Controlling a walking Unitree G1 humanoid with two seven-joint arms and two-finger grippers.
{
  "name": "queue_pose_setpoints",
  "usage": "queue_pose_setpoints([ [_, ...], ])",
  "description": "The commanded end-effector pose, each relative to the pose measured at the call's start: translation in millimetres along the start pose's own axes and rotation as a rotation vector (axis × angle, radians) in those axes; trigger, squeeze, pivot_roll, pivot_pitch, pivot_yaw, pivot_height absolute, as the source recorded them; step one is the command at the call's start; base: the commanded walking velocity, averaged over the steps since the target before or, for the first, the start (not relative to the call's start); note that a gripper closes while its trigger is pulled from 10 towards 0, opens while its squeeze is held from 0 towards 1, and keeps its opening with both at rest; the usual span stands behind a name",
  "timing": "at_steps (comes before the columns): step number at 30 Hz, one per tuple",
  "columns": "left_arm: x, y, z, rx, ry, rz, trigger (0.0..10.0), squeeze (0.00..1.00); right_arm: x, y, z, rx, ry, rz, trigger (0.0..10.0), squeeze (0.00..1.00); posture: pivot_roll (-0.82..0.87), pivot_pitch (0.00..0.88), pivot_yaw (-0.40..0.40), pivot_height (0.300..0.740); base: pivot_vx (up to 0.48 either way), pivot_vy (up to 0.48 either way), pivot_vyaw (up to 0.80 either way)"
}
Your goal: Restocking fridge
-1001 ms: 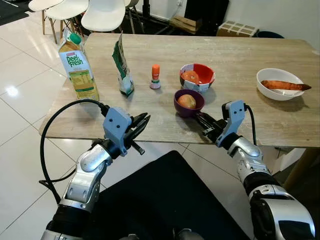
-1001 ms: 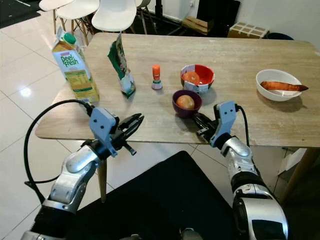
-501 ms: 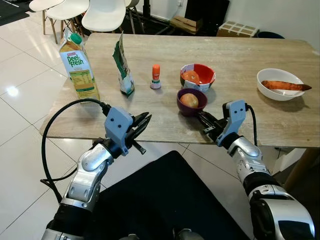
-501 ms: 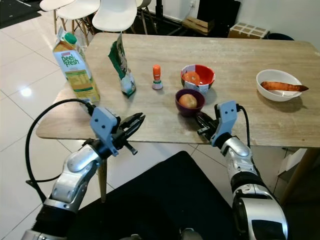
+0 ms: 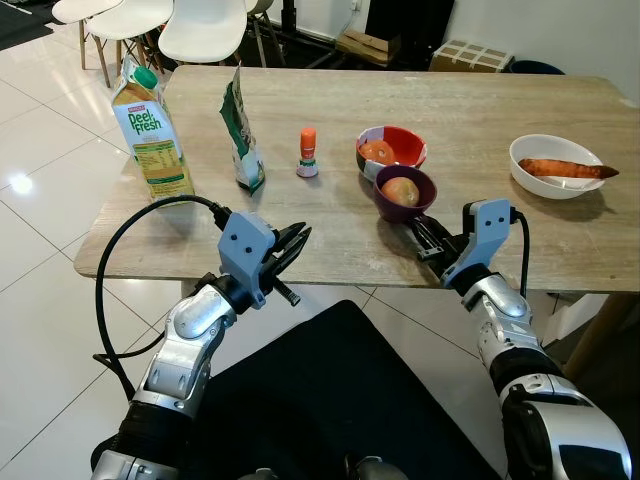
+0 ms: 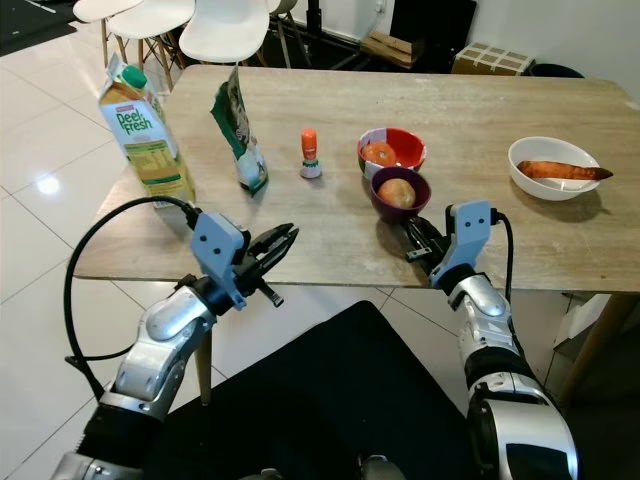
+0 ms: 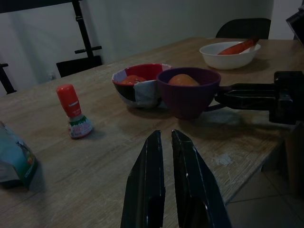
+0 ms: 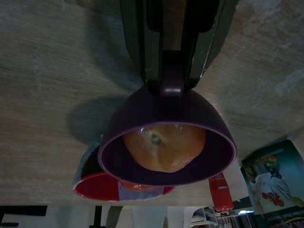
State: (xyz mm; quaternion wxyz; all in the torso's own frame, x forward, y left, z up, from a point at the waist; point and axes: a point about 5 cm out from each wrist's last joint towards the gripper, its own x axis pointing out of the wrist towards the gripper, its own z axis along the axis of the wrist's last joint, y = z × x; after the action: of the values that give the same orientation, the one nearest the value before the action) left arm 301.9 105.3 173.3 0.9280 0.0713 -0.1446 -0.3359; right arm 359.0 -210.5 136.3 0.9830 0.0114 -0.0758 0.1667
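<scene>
A purple bowl (image 5: 404, 193) with a round yellow-orange fruit (image 8: 164, 145) in it is held just above the wooden table (image 5: 300, 215), right in front of a red bowl (image 5: 392, 151). My right gripper (image 5: 428, 231) is at the table's front edge, shut on the purple bowl's small handle (image 8: 172, 87). My left gripper (image 5: 297, 239) hovers at the front edge further left, its fingers (image 7: 152, 156) almost together with nothing between them, pointing toward the bowls.
A juice carton (image 5: 150, 135), a green bag (image 5: 243, 135) and a small orange-capped bottle (image 5: 307, 153) stand on the table's left half. A white bowl (image 5: 553, 180) with a sweet potato sits at the right. White chairs (image 5: 205, 25) stand behind the table.
My right gripper has carried the purple bowl to the right and a little farther in, so it now is close in front of the red bowl. The left arm has shifted slightly right.
</scene>
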Motion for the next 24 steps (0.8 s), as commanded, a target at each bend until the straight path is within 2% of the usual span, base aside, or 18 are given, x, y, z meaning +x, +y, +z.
queue_pose_setpoints([
  [1, 0.4, -6.2, -5.1, -0.028, 0.004, -0.006, 10.0, 0.0, -7.7, -11.8, 6.6, -0.023, -0.046, -0.045, 10.0, 0.0, -0.09, 0.142, 0.006, 0.74, 0.0, 0.0, 0.0],
  [3, -0.3, -6.8, -5.9, -0.029, 0.006, -0.007, 10.0, 0.0, -8.5, -12.8, 6.5, -0.021, -0.045, -0.05, 10.0, 0.0, -0.09, 0.142, 0.006, 0.74, 0.0, 0.0, 0.0],
  [10, -8.5, -10.4, -13.2, -0.049, 0.02, 0.014, 10.0, 0.0, -16.0, -21.7, 8.4, 0.097, -0.107, -0.135, 10.0, 0.0, -0.11, 0.132, -0.003, 0.74, 0.0, 0.0, 0.0],
  [11, -10.5, -11.4, -15.4, -0.051, 0.024, 0.02, 10.0, 0.0, -18.5, -21.3, 8.9, 0.099, -0.125, -0.109, 10.0, 0.0, -0.13, 0.095, -0.008, 0.74, 0.0, 0.0, 0.0],
  [14, -11.8, -12.2, -17.0, -0.053, 0.026, 0.024, 10.0, 0.0, -20.3, -21.0, 9.3, 0.098, -0.137, -0.089, 10.0, 0.0, -0.13, 0.095, -0.008, 0.74, 0.0, 0.0, 0.0],
  [15, -13.1, -10.5, -15.3, -0.071, 0.013, 0.054, 10.0, 0.0, -22.7, -24.3, 12.6, 0.151, -0.181, -0.124, 10.0, 0.0, -0.13, 0.088, -0.01, 0.74, 0.0, 0.0, 0.0],
  [19, -15.6, -6.9, -15.1, -0.09, 0.0, 0.106, 10.0, 0.0, -26.3, -28.0, 13.5, 0.217, -0.227, -0.206, 10.0, 0.0, -0.14, 0.074, -0.012, 0.74, 0.0, 0.0, 0.0],
  [20, -16.4, -6.1, -15.9, -0.097, -0.003, 0.124, 10.0, 0.0, -27.0, -26.3, 9.4, 0.275, -0.22, -0.208, 10.0, 0.0, -0.13, 0.071, -0.014, 0.74, 0.0, 0.0, 0.0],
  [24, -18.4, -4.6, -17.2, -0.107, -0.011, 0.173, 10.0, 0.0, -27.3, -14.1, 3.9, 0.279, -0.219, -0.137, 10.0, 0.0, -0.13, 0.068, -0.014, 0.74, 0.0, 0.0, 0.0],
])
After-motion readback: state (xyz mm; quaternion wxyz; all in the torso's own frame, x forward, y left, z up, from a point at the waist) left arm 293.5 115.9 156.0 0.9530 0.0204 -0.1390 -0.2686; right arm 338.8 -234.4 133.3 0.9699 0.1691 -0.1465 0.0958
